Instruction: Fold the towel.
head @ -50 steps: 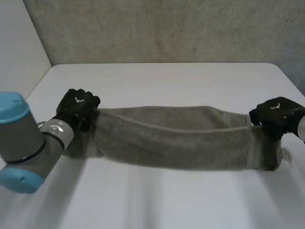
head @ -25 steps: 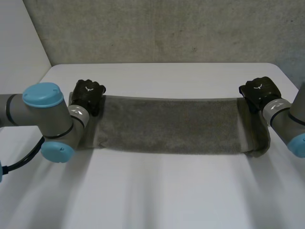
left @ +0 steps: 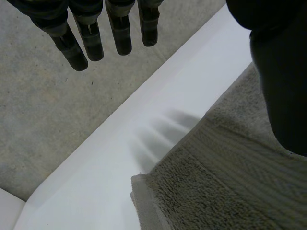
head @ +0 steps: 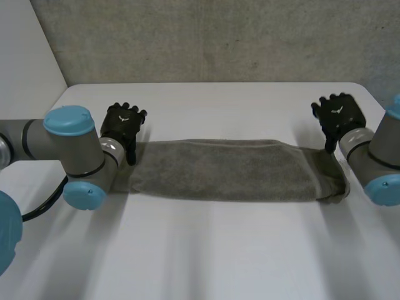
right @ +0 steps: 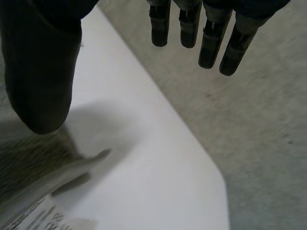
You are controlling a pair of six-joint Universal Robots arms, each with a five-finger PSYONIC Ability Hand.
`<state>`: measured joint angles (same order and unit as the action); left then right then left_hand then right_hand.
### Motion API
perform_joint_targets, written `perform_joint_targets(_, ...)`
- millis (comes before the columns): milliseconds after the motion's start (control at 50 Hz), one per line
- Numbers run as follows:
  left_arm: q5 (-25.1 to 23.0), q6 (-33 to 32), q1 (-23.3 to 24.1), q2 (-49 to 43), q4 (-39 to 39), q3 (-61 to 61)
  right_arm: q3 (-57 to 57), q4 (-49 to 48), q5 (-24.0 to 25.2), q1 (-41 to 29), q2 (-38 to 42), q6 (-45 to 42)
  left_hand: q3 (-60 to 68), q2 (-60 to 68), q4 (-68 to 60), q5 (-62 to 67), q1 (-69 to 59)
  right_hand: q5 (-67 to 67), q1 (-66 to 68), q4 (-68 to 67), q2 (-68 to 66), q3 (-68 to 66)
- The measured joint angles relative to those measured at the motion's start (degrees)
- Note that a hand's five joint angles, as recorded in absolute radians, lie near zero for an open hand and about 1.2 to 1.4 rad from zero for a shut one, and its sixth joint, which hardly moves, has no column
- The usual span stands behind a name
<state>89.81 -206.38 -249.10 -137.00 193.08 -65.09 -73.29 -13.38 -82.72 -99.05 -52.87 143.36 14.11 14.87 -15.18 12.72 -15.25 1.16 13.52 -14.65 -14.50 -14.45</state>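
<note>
The white table (head: 219,100) carries the grey towel (head: 225,172) as a long folded band, its long axis running from arm to arm; each end lies just beside one hand, neither nearer. The left hand (head: 123,122) is at the left end and the right hand (head: 337,114) at the right end; both have straight, spread fingers and hold nothing.

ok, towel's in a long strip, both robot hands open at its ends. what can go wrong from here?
1. The towel looks bunched at the end by the right robot hand; the next fold may come out skewed.
2. The thumb of the left robot hand hangs close over the towel's other end; withdrawing could snag and drag it.
</note>
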Motion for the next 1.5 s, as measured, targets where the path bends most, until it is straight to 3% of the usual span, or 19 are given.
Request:
perform_joint_targets(160,-1.88,4.18,-0.53,7.11,-1.18,-7.62,-6.36,2.80,1.45,0.44,-12.58,4.19,-0.01,-0.01,0.00,-0.01,0.02,0.11,-0.17,0.00,0.00,0.00)
perform_joint_targets(300,-6.67,6.22,-1.63,16.48,2.86,-20.57,-12.87,14.14,6.51,0.88,-19.72,9.37,-0.23,-0.01,0.00,-0.07,0.05,5.37,2.71,-1.14,-1.27,-1.24)
perform_joint_targets(340,-7.39,6.33,-1.95,19.33,4.81,-24.64,-15.21,17.15,7.81,1.36,-20.37,10.56,-0.27,-0.01,0.00,-0.17,0.07,11.31,8.33,-6.81,-6.74,-7.10)
perform_joint_targets(540,-7.82,8.16,-2.33,26.88,11.31,-36.53,-24.96,14.19,9.03,5.42,-20.26,11.89,-0.40,-0.02,0.00,-0.18,0.14,15.73,11.97,-11.43,-11.11,-11.50)
perform_joint_targets(780,-7.79,9.42,-1.97,26.96,12.29,-37.78,-25.49,6.61,8.63,8.87,-12.24,11.72,-0.41,-0.02,0.00,-0.18,0.17,24.78,22.43,-20.84,-21.18,-21.31)
perform_joint_targets(980,-7.81,9.33,-2.22,26.55,12.23,-37.65,-22.81,6.54,7.89,10.66,-8.57,11.31,-0.41,-0.01,0.00,-0.18,0.18,63.59,60.68,-61.49,-60.18,-61.64)
perform_joint_targets(1160,-7.81,9.33,-2.27,26.60,12.23,-37.83,-21.64,6.77,6.20,15.23,-11.06,9.27,-0.41,-0.02,0.00,-0.22,0.23,64.30,60.69,-62.21,-60.18,-62.13)
perform_joint_targets(1380,-7.75,9.33,-2.26,27.75,12.23,-38.10,-17.22,9.97,5.38,27.04,-15.25,-8.13,-0.42,-0.01,0.00,-0.21,0.28,65.20,61.54,-62.21,-60.18,-62.13)
perform_joint_targets(1500,-7.67,9.33,-2.26,28.39,12.23,-38.07,-12.63,12.38,4.19,24.31,-16.11,-9.04,-0.42,-0.02,0.00,-0.21,0.29,65.22,61.77,-62.21,-60.18,-62.13)
